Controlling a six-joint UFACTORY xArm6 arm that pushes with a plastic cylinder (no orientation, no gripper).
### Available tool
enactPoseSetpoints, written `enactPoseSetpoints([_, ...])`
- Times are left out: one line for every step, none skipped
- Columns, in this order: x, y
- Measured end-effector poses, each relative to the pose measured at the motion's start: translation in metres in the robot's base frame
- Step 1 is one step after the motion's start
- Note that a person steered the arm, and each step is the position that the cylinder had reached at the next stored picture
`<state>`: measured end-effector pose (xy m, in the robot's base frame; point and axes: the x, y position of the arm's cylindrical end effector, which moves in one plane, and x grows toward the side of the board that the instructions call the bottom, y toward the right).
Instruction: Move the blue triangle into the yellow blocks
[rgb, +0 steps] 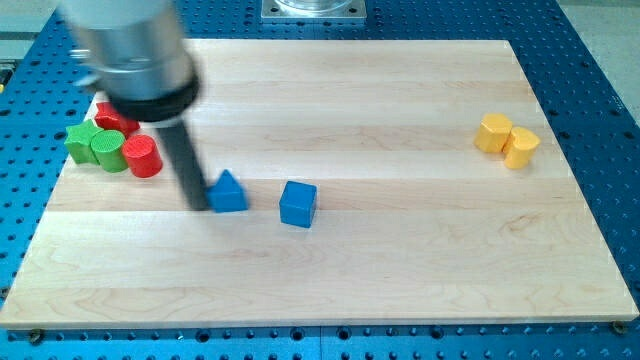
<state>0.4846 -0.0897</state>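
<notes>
The blue triangle (229, 191) lies left of the board's middle. My tip (198, 205) is right against its left side, apparently touching it. The dark rod rises from the tip to a blurred grey arm body at the view's top left. Two yellow blocks sit far off at the view's right: a yellow hexagonal block (493, 132) and a yellow heart-shaped block, touching each other. A blue cube (298, 203) stands just right of the triangle, on the line toward the yellow blocks.
A cluster sits at the view's left edge: a green block (81, 141), a green cylinder (107, 148), a red cylinder (143, 156) and a red block (112, 118) partly behind the arm. The wooden board (400, 260) lies on a blue perforated table.
</notes>
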Motion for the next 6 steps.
enactPoseSetpoints([-0.014,0.13])
enactPoseSetpoints([-0.02,0.136])
enactPoseSetpoints([-0.003,0.12])
enactPoseSetpoints([-0.007,0.229])
enactPoseSetpoints([-0.036,0.294])
enactPoseSetpoints([-0.033,0.293])
